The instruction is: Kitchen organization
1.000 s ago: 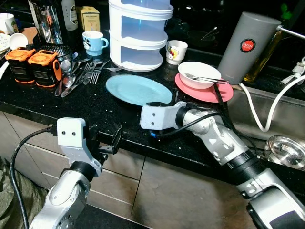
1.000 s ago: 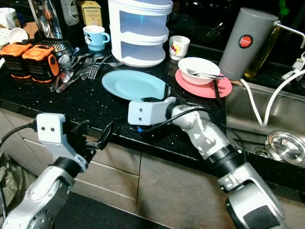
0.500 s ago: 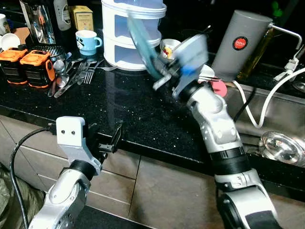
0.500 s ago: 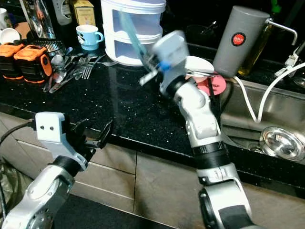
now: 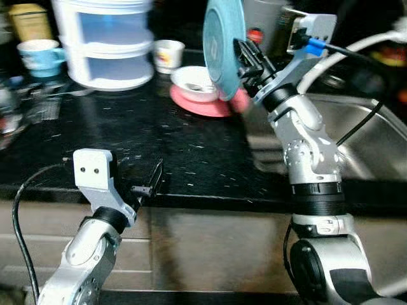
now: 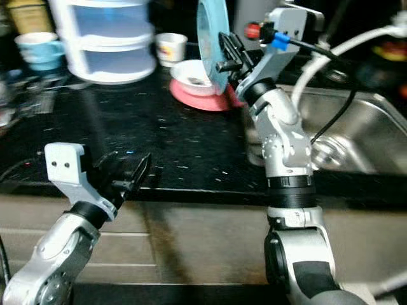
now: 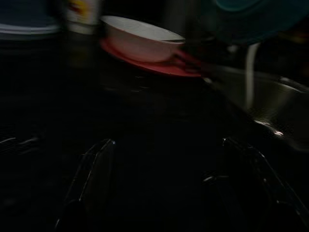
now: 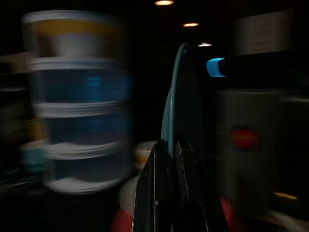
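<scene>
Above the black counter (image 5: 127,146) beside the sink (image 5: 362,136), the right gripper (image 5: 245,60) clamps a blue plate (image 5: 222,44) on edge, raised over a white bowl (image 5: 194,81) on a pink plate (image 5: 197,107). The left gripper (image 5: 147,184) hovers at the counter's front edge, fingers spread, empty.

A black speckled counter (image 5: 127,146) carries everything, with a steel sink (image 5: 356,136) set into it at 3 o'clock. At 11 o'clock stands a white stacked container (image 5: 105,41), a blue mug (image 5: 39,54) beside it at 10 o'clock. At 12 o'clock sit a small white cup (image 5: 168,54) and a pink plate (image 5: 200,105) bearing a white bowl (image 5: 194,81). Blurred cutlery (image 5: 25,105) lies at 9 o'clock.
</scene>
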Robot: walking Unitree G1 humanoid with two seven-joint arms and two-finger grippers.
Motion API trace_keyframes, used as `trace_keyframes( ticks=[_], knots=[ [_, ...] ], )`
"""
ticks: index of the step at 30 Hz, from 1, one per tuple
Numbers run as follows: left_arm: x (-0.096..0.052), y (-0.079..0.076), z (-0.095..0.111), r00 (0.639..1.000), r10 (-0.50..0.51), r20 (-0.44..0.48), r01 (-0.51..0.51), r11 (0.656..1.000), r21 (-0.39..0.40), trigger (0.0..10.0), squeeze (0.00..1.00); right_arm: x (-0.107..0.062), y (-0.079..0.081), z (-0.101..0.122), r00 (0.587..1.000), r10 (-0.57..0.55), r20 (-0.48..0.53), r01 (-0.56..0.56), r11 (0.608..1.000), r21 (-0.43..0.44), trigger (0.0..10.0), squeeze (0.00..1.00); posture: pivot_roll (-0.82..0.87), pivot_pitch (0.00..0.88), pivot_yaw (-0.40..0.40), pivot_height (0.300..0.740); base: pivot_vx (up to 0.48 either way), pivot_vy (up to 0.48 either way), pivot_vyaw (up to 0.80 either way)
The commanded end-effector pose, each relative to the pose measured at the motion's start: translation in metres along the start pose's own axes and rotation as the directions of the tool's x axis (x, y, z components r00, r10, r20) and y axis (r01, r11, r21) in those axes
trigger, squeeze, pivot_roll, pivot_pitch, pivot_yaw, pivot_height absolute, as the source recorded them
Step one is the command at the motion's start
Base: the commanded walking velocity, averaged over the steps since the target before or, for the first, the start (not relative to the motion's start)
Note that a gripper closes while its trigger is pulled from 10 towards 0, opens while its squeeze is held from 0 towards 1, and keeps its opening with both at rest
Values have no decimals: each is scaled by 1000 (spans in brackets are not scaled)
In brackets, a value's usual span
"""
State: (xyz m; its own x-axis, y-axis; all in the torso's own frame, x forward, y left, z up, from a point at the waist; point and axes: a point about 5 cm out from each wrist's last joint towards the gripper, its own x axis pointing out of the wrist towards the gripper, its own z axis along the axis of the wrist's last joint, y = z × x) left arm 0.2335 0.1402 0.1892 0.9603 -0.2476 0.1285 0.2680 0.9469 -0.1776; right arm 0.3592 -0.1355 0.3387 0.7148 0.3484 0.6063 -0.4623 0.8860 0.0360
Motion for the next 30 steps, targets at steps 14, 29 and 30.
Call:
trace_keyframes(
  ticks=[14,29,30],
  knots=[
    [2,-2,-3,1000,-13,-9,13,1000,-7,10000,0,2,-26,19,993,-99,57,98,995,26,10000,0,136,0,-70,740,0,0,-549],
    [2,-2,-1,1000,-18,-2,18,1000,0,10000,0,-25,-42,-57,875,-237,-423,-30,844,-536,10000,0,150,0,-72,740,0,0,0],
    [2,-2,-1,1000,-19,-1,19,1000,0,10000,0,-28,-45,-62,856,-249,-452,-57,825,-563,10000,173,146,0,-72,740,0,0,0]
  ],
)
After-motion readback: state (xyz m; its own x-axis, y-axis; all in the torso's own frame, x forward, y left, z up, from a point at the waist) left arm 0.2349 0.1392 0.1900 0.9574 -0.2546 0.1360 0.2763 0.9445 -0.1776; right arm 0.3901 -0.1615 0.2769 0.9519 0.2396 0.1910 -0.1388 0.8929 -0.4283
